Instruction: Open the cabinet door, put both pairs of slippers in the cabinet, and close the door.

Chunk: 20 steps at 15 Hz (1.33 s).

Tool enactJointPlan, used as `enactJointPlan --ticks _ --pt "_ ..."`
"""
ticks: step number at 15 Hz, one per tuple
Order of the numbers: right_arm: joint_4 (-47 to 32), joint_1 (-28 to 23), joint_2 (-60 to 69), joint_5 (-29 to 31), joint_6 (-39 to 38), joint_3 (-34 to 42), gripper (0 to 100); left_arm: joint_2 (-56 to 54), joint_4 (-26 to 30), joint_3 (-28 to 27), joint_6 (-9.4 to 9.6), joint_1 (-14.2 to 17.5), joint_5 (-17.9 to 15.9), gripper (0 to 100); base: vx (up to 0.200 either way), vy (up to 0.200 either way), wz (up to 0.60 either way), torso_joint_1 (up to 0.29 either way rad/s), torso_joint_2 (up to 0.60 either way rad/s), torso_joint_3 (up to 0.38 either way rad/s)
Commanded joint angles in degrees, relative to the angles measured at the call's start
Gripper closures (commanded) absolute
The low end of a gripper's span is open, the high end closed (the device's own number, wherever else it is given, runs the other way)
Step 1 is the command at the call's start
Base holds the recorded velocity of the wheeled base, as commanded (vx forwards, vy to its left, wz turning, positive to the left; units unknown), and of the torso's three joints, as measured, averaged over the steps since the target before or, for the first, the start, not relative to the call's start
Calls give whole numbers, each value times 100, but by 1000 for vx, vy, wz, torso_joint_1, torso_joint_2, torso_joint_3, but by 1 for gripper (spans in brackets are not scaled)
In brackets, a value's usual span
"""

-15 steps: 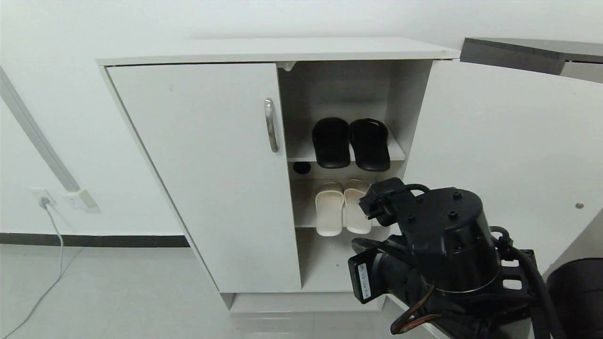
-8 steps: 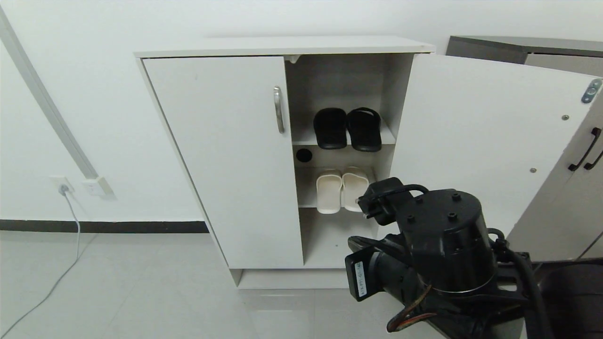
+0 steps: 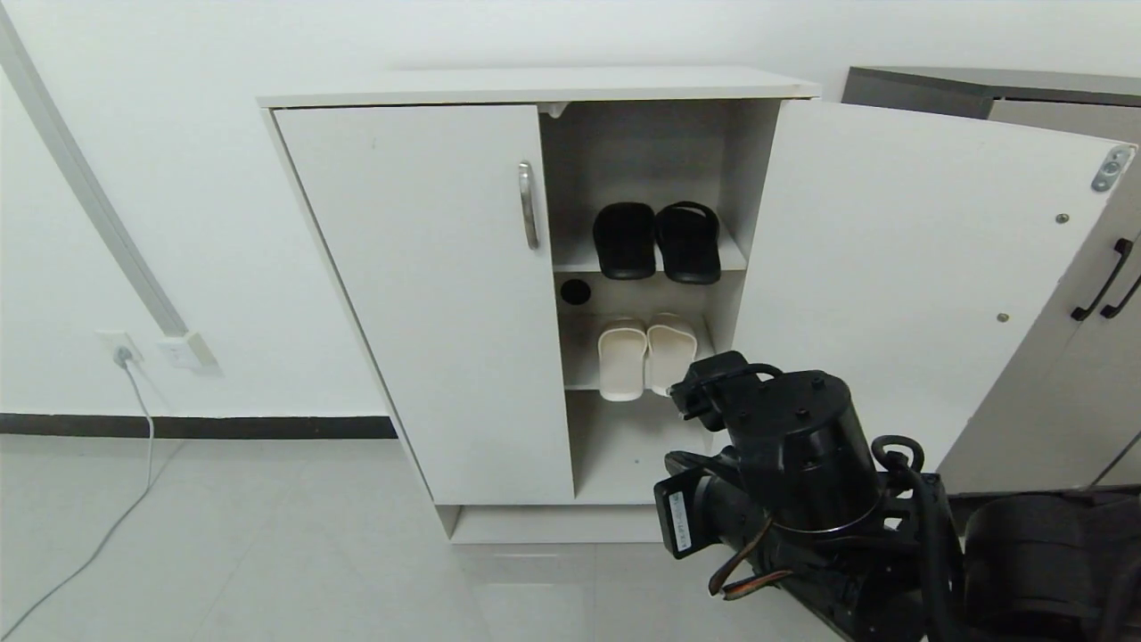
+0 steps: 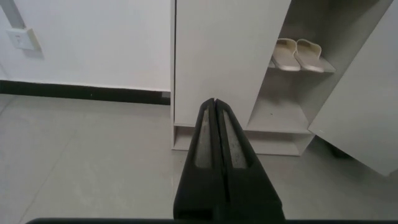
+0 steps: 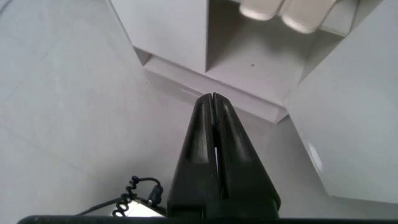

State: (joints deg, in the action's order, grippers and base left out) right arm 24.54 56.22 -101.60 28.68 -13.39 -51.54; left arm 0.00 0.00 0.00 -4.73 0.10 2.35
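slippers, two pairs, sit inside the white cabinet (image 3: 535, 85) on its right-hand side. the black slippers (image 3: 657, 241) lie side by side on the upper shelf. the cream slippers (image 3: 647, 355) lie side by side on the shelf below, with their near ends reaching the shelf's front edge. a small round hole (image 3: 575, 292) shows in the back panel between the two shelves, toward the left. the bottom compartment under the cream pair holds no shoes. the cabinet's right door (image 3: 900, 267) stands swung wide open to the right, its inner face toward the viewer. the left door (image 3: 428, 294) is closed, with a vertical metal handle (image 3: 529, 205) near its right edge. the right arm (image 3: 793, 455) sits low and near, in front of the open compartment and the open door, touching neither. the right gripper (image 5: 213, 98) has its two fingers pressed together with nothing between them, and it hangs over the pale tiled floor (image 3: 223, 553) just before the cabinet's base. the left gripper (image 4: 214, 102) is likewise closed and empty, and it points toward the foot of the closed left door from well back. on the wall to the left is a wall socket (image 3: 116, 348) with a cable (image 3: 107, 526) trailing down to the floor, above a dark baseboard (image 3: 196, 428). to the far right stands a grey cabinet (image 3: 1070, 374) with black handles.
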Motion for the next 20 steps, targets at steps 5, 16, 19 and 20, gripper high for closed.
enactJointPlan --ticks 5,16,19,20 --pt "60 -76 -124 -12 -6 92 100 0 0 0 -10 -1 2 100 0 0 0 0 0 0" --pt "165 -164 -150 -12 38 180 100 0 0 0 -10 -1 2 100 0 0 0 45 -364 -313" --pt "174 -182 -150 -12 82 206 100 0 0 0 -10 -1 2 100 0 0 0 131 -461 -328" --pt "183 -164 -150 -3 82 206 100 0 0 0 -10 -1 2 100 0 0 0 154 -466 -325"
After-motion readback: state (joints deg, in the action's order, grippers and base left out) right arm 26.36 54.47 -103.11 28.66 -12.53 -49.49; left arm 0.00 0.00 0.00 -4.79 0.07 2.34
